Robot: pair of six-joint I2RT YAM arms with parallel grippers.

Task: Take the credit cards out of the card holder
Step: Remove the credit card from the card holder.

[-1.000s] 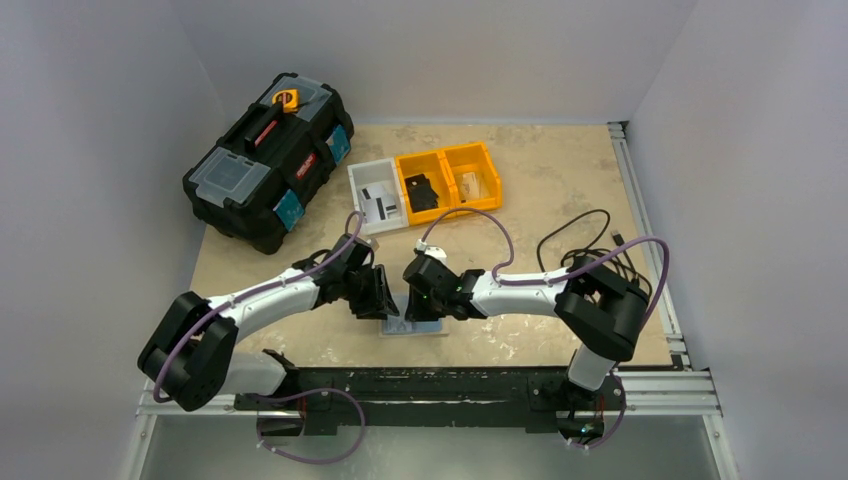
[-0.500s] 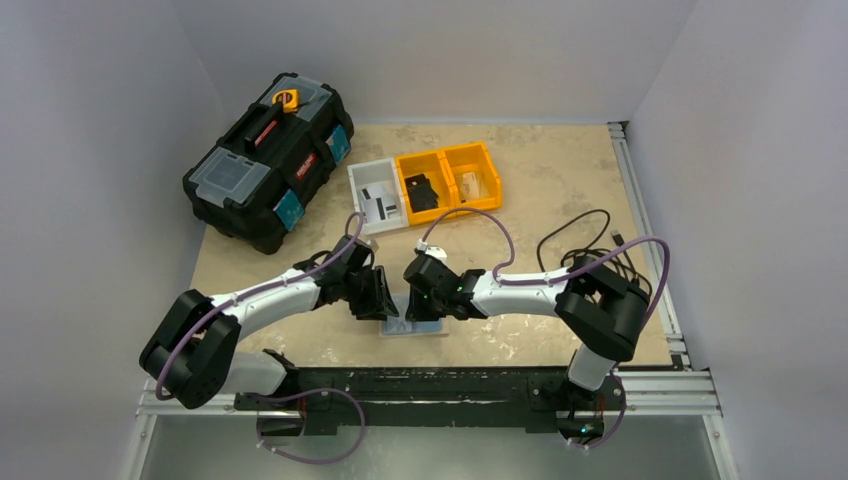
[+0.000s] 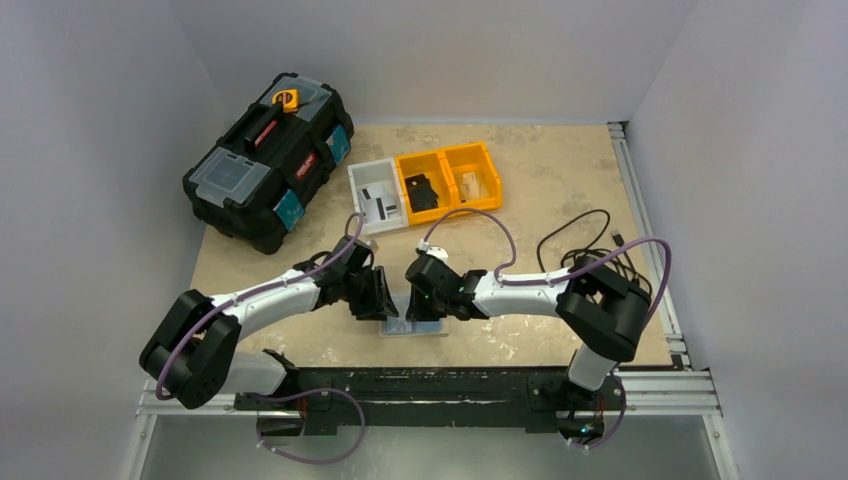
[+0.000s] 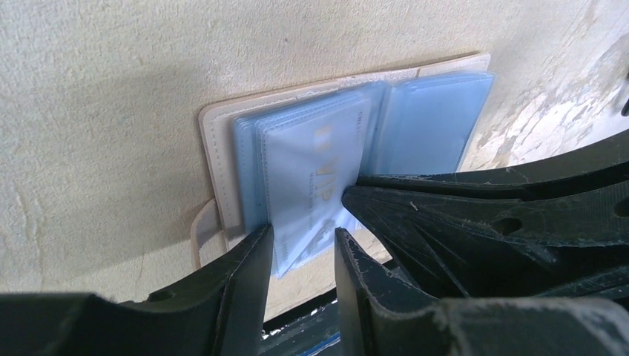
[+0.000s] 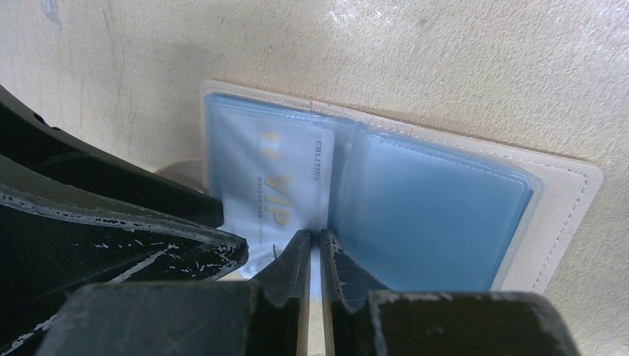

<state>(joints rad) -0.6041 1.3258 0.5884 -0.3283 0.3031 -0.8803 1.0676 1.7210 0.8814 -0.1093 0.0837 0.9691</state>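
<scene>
Two hands at the holder, right one now shut

One change over the last second: our right hand (image 5: 315, 256) has closed its last sliver and pinches a thin pale edge at the near corner of the credit card (image 5: 271, 185). We cannot tell whether that edge is card or sleeve film. Judged: the pull-out can begin. The card holder (image 4: 211, 148) lies open on the desk (image 3: 540, 190), under both hands. The left hand (image 4: 300, 248) is half open, straddling the sleeve's near edge.

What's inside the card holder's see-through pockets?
One pocket of the card holder holds a pale card with gold VIP letters. Its bottom edge hides behind the left tool and right tool. Whether the other pocket holds anything, I cannot tell.
</scene>
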